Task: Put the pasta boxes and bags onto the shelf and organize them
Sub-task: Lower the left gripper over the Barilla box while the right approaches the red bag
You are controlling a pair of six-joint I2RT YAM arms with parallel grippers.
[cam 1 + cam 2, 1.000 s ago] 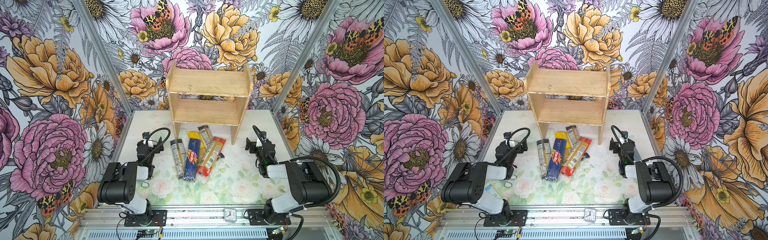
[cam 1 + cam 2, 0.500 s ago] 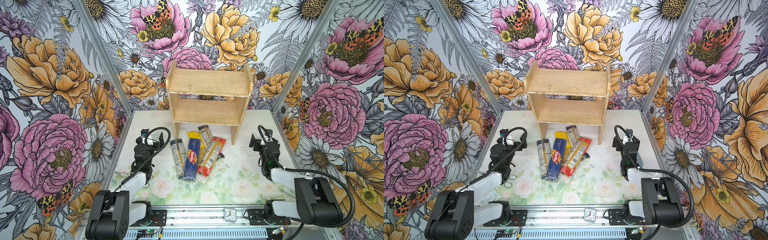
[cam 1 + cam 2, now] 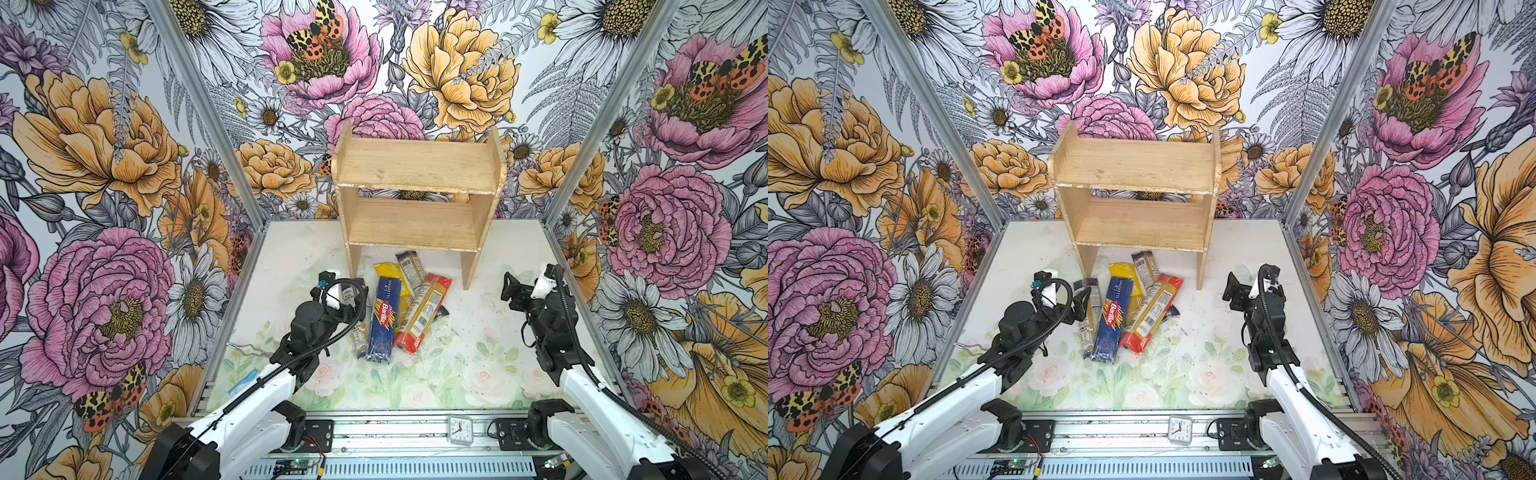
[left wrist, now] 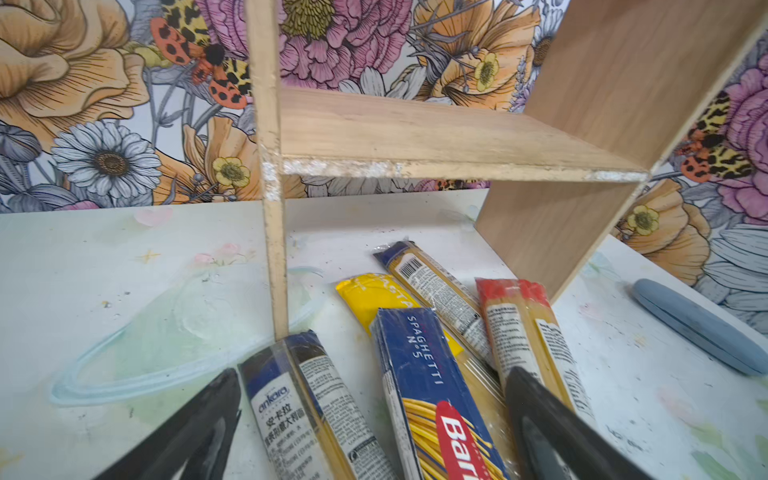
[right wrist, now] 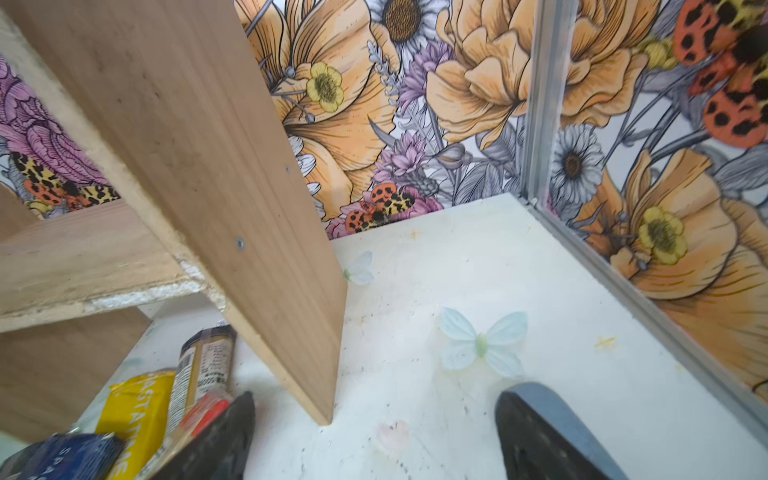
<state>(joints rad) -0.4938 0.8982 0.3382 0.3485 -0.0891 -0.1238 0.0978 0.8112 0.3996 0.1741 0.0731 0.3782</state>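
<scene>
While hanging well above the table by the pile, left gripper [image 4: 374,374] spread wide, clear of a slim dark-ended bag [image 4: 299,399] and the dark blue Barilla box [image 4: 424,374], clamping neither. Just beyond: yellow-ended bag [image 4: 370,295] partly under the box, second slim bag [image 4: 432,282] and red-ended bag [image 4: 519,320] alongside, all flat on the table [image 3: 457,345] in front of the shelf [image 3: 415,224], far ends reaching between its legs. Right gripper [image 5: 382,395] parted too, gripping nothing, well above the table beside the shelf's right side panel. Near that panel's foot, on the table, grey-blue oval object [image 4: 698,328].
</scene>
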